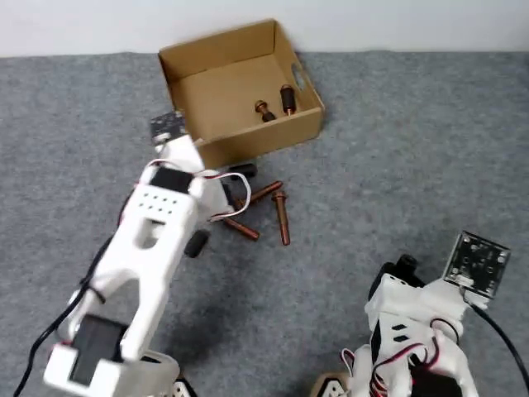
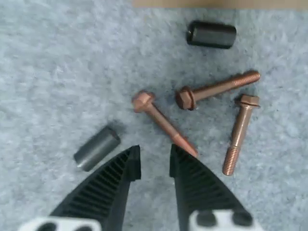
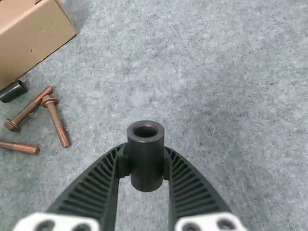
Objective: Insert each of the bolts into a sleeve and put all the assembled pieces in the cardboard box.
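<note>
Three copper bolts lie loose on the grey carpet: one [image 2: 163, 122] just beyond my left gripper [image 2: 154, 161], another [image 2: 216, 89] farther off, a third [image 2: 239, 132] to the side. My left gripper is open by a narrow gap and holds nothing. A black sleeve [image 2: 96, 148] lies beside one of its fingers, and a second sleeve [image 2: 211, 34] lies near the cardboard box [image 1: 248, 141]. My right gripper [image 3: 144, 166] is shut on another black sleeve [image 3: 145, 154], held upright with its bore showing. Inside the box lie a sleeve with a copper end [image 1: 288, 99] and a bolt head [image 1: 263, 107].
The left arm [image 1: 157, 215] hangs over the bolt cluster in front of the box. The right arm [image 1: 413, 322] sits at the near right, apart from the bolts [image 3: 57, 122]. Bare carpet stretches right of the box. A white wall runs behind the box.
</note>
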Action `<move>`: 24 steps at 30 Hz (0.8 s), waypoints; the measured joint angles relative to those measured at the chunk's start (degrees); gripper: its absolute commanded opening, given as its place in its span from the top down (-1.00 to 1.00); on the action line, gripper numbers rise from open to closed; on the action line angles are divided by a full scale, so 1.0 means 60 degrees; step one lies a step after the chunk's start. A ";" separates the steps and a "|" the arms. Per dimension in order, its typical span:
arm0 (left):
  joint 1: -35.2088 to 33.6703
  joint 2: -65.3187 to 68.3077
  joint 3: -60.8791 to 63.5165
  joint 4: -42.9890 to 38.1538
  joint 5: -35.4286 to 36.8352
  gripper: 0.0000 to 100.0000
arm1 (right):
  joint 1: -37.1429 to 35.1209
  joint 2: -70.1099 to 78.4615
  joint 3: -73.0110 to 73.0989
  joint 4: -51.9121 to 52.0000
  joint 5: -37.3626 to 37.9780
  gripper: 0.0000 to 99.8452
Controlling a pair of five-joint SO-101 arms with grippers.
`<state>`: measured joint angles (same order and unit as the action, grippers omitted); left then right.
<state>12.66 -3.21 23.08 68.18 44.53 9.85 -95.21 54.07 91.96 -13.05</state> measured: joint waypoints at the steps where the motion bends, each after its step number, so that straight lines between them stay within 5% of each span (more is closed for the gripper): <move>1: 0.0044 0.0264 -0.0205 0.0015 0.0073 0.77 | 0.0000 0.0000 0.0000 0.0000 0.0000 0.98; 24: -0.0278 0.4923 -0.2901 0.0044 0.0234 0.79 | 0.0000 0.0000 0.0000 0.0000 0.0000 0.98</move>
<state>10.99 26.33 5.67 68.44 45.93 9.85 -95.21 54.07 91.96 -13.05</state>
